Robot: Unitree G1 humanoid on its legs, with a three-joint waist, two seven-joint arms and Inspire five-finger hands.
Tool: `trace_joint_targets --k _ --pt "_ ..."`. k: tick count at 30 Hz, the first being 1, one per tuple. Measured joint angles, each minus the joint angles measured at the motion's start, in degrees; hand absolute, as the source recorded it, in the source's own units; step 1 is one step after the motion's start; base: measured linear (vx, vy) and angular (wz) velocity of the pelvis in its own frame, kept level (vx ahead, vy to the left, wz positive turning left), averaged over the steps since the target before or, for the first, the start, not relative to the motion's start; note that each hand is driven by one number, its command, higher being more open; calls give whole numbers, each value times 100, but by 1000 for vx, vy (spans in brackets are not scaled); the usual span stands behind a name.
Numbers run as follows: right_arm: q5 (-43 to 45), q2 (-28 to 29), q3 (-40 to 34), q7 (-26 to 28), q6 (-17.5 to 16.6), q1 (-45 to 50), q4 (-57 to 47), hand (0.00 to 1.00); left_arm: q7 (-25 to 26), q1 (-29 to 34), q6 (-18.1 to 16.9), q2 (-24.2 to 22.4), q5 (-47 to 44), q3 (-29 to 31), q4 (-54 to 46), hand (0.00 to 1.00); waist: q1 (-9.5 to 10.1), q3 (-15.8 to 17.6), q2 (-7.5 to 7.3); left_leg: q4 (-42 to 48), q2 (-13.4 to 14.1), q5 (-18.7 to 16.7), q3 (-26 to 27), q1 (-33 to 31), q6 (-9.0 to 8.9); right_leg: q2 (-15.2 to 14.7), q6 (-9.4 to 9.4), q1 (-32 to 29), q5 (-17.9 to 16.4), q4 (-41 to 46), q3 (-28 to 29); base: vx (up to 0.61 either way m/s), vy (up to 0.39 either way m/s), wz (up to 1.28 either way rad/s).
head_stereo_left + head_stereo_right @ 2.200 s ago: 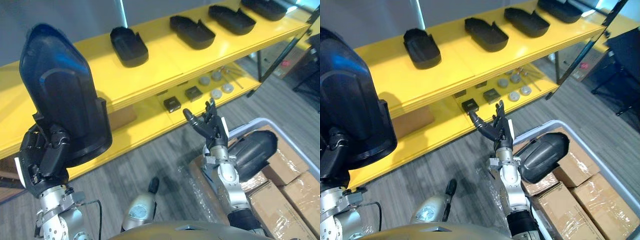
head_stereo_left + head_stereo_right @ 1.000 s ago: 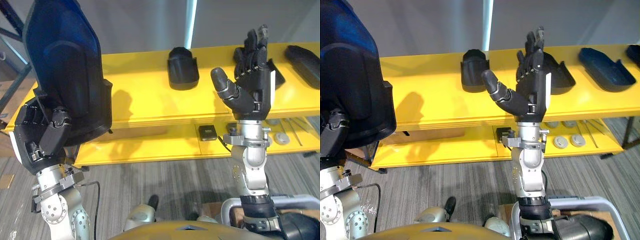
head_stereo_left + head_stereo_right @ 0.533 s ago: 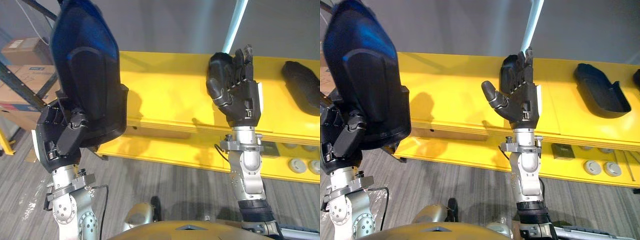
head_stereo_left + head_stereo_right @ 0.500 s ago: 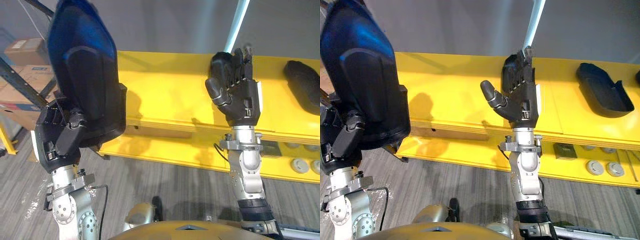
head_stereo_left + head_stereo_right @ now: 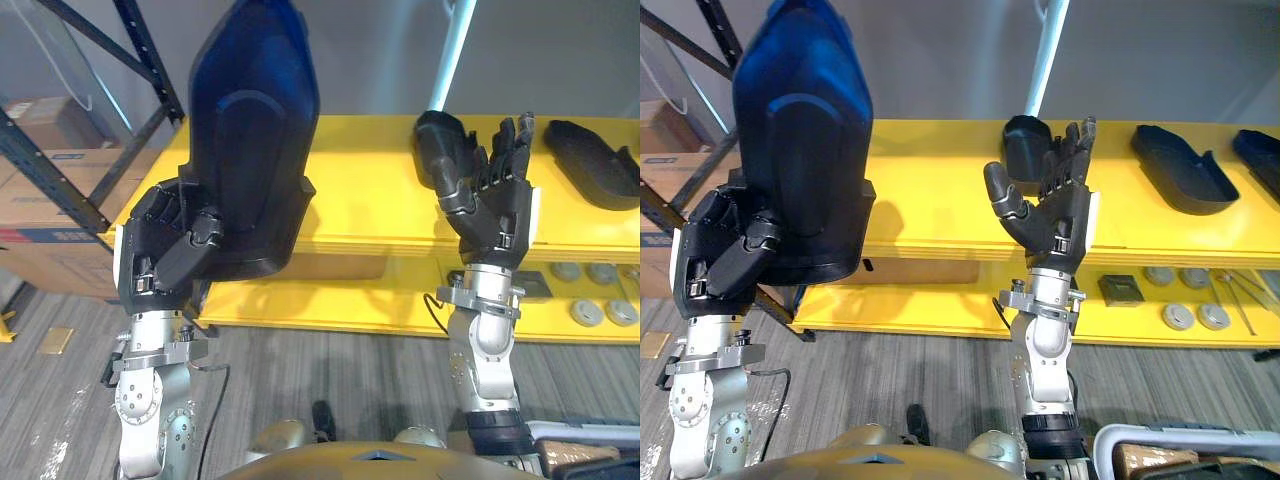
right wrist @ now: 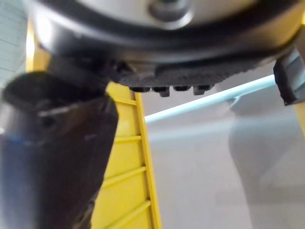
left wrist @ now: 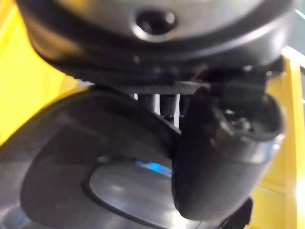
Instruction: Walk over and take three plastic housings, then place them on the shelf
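So, the left hand (image 5: 165, 250) had its fingers curled round the bottom end of a big black plastic housing (image 5: 255, 150), holding it upright in front of the yellow shelf (image 5: 370, 190), toward its left end. The right hand (image 5: 490, 205) was up well apart from it, fingers straight and spread, holding nothing. A second housing (image 5: 440, 145) lay on the top board right behind that hand, and a third housing (image 5: 595, 160) lay further right.
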Motion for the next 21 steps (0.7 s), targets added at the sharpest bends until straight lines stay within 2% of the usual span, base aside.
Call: trace_joint_targets --k 3,8,11,12,13,14,15,16,17,18,19,21 --pt "25 -11 -172 81 34 9 -182 100 -63 -3 121 -25 1 -182 0 0 -61 3 41 -102 120 4 128 -112 2 256 106 64 94 -542 122 9 -54 -7" --pt "37 -36 -267 108 180 201 -156 100 -40 4 355 -111 -47 -504 16 0 -81 8 48 -109 229 107 264 -98 19 393 132 109 141 -632 115 40 -53 -3" --pt "42 -74 -317 285 182 254 -124 100 187 34 384 -276 -254 -662 48 0 -74 31 84 548 405 -140 307 -225 195 406 96 206 113 -502 127 113 -46 -4" --pt "95 -77 -314 371 184 260 -95 100 302 72 384 -310 -267 -658 76 0 -45 42 108 1059 580 -334 326 -355 156 476 52 285 77 -539 143 172 -59 -14" --pt "263 -78 -293 501 184 257 -64 100 402 77 384 -316 -278 -625 156 0 -14 101 120 1794 778 -515 309 -586 -15 542 23 399 16 -585 171 132 -51 -11" --pt "305 -81 -285 550 184 257 -50 100 426 68 385 -323 -284 -599 234 0 -7 156 120 2296 888 -525 255 -773 -34 565 -6 427 -3 -593 185 47 -86 -23" --pt "311 -138 -247 627 186 254 -34 100 453 130 404 -386 -331 -527 369 0 58 233 205 3216 1126 -494 113 -1112 -84 632 -43 513 -41 -588 274 48 -103 -46" --pt "309 -203 -200 716 188 254 -33 100 460 246 415 -458 -483 -449 514 0 120 323 330 3852 1269 -382 -125 -1303 -261 708 -78 622 -84 -590 399 48 -93 -56" --pt "313 -225 -169 744 198 257 -23 100 460 310 433 -504 -522 -387 571 0 124 343 356 4027 1296 -304 -199 -1354 -385 712 -92 654 -97 -590 460 82 -54 -58" --pt "314 -238 -123 794 247 258 4 100 460 428 449 -570 -635 -274 674 0 138 389 291 4125 1289 -204 -254 -1391 -542 681 -105 714 -96 -625 596 139 -15 -51" --pt "312 -228 -84 799 275 256 6 100 467 475 449 -608 -693 -213 726 0 183 375 315 3868 1236 -413 -297 -1245 -511 661 -75 695 -52 -655 640 152 -5 -47" --pt "314 -228 -143 786 291 257 44 100 417 467 444 -636 -709 -201 726 0 146 354 320 2929 1054 -748 -397 -826 -425 639 -60 601 10 -646 714 151 27 -16"
